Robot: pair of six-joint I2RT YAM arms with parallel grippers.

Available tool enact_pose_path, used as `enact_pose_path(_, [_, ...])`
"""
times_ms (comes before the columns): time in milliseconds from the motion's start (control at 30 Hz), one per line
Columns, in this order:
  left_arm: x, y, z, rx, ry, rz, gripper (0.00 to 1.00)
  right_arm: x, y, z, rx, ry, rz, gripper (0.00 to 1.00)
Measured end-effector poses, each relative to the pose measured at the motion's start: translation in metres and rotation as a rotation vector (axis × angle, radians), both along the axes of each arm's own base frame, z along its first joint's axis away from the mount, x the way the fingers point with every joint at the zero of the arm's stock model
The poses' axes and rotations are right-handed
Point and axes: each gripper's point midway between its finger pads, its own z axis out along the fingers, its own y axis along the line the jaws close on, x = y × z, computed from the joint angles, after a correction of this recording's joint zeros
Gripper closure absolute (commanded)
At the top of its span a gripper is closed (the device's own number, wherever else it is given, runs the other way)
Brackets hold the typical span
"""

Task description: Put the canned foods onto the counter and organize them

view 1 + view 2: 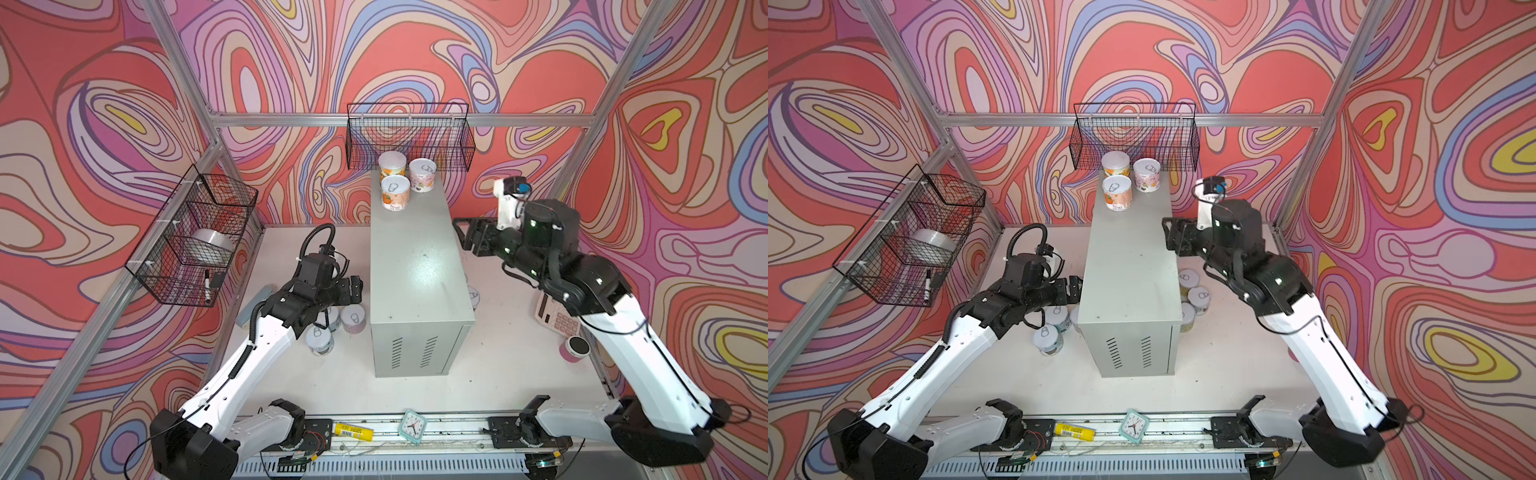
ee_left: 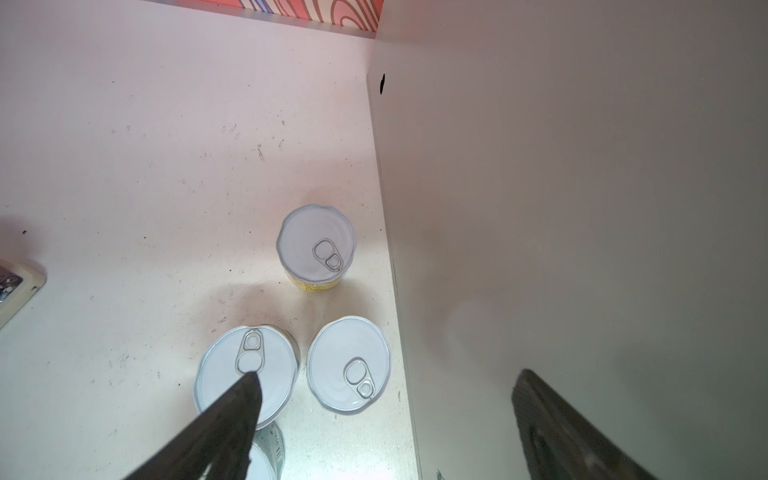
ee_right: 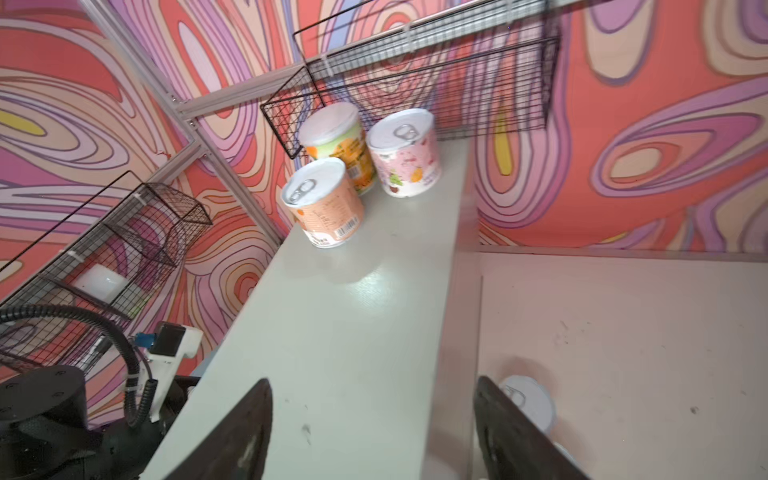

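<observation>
Now 3 short paper-labelled cans (image 1: 395, 195) at far end of grey-green metal cabinet (image 1: 415, 266); L+R jaws wide, empty.

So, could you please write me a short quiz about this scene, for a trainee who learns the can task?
1. How many cans stand on the counter?
2. True or false: the right gripper is closed on a can.
3. Where is the silver tape roll? A on the counter; B in the wire basket on the side wall; C in the right gripper.
Key: 1 three, grouped at the far end. 2 false, its jaws stand open and empty. 3 B.
</observation>
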Motion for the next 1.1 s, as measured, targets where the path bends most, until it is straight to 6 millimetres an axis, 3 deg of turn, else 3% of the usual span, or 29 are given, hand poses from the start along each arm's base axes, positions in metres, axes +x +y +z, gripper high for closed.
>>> enact_pose_path(100, [-0.004,0.002,-0.011,0.006,0.026,0.007,0.05,-0.007,-0.035,-0.033,-0.021,0.051,-0.097,0.16])
enact_pose_path(167, [-0.009,0.006,-0.018,0.019,0.049,0.019,0.05,-0.004,-0.062,-0.069,-0.029,0.123,-0.175,0.15])
enact_pose_path(267, [-0.017,0.013,-0.024,0.031,0.073,0.048,0.04,0.002,-0.087,-0.124,-0.038,0.249,-0.247,0.15])
enact_pose_path(433, [-0.033,0.022,-0.031,0.065,0.095,0.099,0.03,-0.003,-0.085,-0.185,-0.046,0.388,-0.228,0.14])
enact_pose_path(733, [-0.069,0.052,-0.084,0.194,0.226,0.191,0.03,-0.013,-0.079,-0.23,-0.019,0.48,-0.206,0.14])
enact_pose_path(900, [-0.08,0.063,-0.108,0.226,0.274,0.232,0.03,-0.016,-0.08,-0.233,-0.009,0.485,-0.21,0.14])
enact_pose_path(1100, [-0.082,0.071,-0.124,0.241,0.277,0.285,0.02,-0.016,-0.08,-0.233,-0.007,0.482,-0.211,0.14])
